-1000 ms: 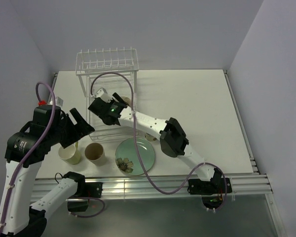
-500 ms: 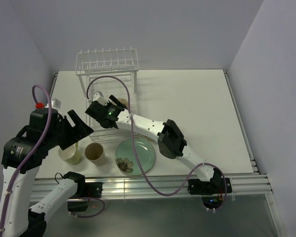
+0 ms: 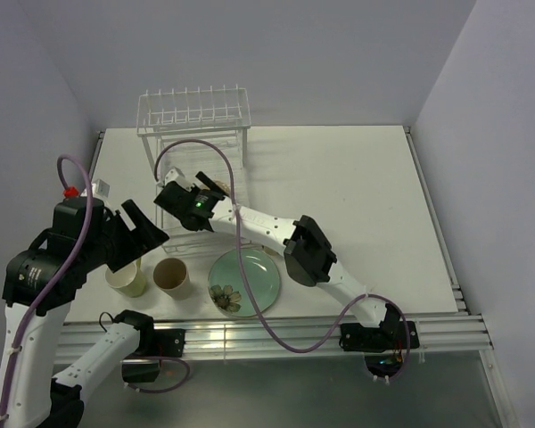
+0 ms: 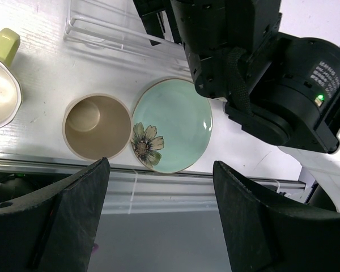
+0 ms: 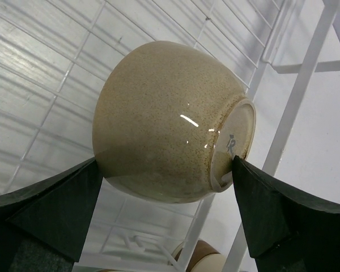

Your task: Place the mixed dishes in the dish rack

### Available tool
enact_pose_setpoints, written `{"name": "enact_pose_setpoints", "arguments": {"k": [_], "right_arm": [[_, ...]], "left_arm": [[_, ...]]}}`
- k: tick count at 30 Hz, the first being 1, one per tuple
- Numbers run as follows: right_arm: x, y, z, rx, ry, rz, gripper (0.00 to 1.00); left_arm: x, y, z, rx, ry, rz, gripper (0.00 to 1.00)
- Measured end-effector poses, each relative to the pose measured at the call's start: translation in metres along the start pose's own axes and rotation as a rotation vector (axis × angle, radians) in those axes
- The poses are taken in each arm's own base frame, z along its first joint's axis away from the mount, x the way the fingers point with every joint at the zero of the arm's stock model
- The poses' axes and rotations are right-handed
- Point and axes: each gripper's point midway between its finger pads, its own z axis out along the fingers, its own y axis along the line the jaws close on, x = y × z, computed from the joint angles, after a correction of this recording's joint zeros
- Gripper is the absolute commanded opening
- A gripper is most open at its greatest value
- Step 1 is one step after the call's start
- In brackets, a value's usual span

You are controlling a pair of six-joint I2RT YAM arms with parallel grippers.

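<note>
The right end effector (image 5: 165,163) has its two dark fingers on either side of the cream bowl (image 5: 158,107). One tip meets the bowl's wide flank at 9 o'clock, and the other sits against the foot ring at 3 o'clock. I cannot tell whether they clamp the bowl or only flank it. The bowl is tipped on its side with its foot turned to 3 o'clock. It lies over the wire floor inside the dish rack (image 5: 301,79), and a white upright of the rack rises just beside the foot.

The left end effector (image 4: 160,170) is spread wide with nothing between its fingers, and it hangs above the table (image 3: 357,205). Below it, the tan cup (image 4: 96,126) stands mouth up. The mint-green plate (image 4: 173,122) lies flat just beside the cup at 3 o'clock, its flower near the cup's side. The pale yellow-green mug (image 4: 0,96) stands at the cup's 9 o'clock.

From above, the rack lies at 12 o'clock of these three dishes on the far left part of the table, with its raised prong row at the far end. The right arm (image 3: 303,250) stretches across the table into the rack.
</note>
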Motion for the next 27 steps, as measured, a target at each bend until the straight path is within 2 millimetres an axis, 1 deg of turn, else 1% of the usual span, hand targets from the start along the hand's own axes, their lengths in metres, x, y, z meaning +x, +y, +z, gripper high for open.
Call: {"name": "enact_pose_setpoints", "arguments": {"k": [4,8,11,16,19,23,27], "right_arm": [[-0.004,0.004,-0.001,-0.043,-0.007,0.003,1.00],[-0.009,0.017,0.000,-0.135,-0.019,0.035,1.00],[-0.014,0.020,-0.001,-0.177,-0.029,0.055,1.00],[-0.019,0.023,-0.001,-0.214,-0.036,0.076,1.00],[-0.021,0.024,-0.005,-0.236,-0.039,0.099,1.00],[-0.024,0.026,-0.011,-0.278,-0.043,0.135,1.00],[-0.021,0.018,-0.013,-0.292,-0.030,0.170,0.98]], "left_arm": [[0.001,0.001,0.002,-0.006,0.005,-0.004,0.79],[0.002,0.002,0.003,-0.010,0.010,-0.009,0.79],[0.002,0.002,0.003,-0.011,0.010,-0.009,0.78],[0.004,0.004,0.006,-0.020,0.019,-0.012,0.73],[0.010,0.009,0.013,-0.041,0.044,-0.018,0.70],[0.023,0.021,0.027,-0.091,0.101,-0.033,0.69],[0.025,0.022,0.030,-0.106,0.115,-0.040,0.69]]}}
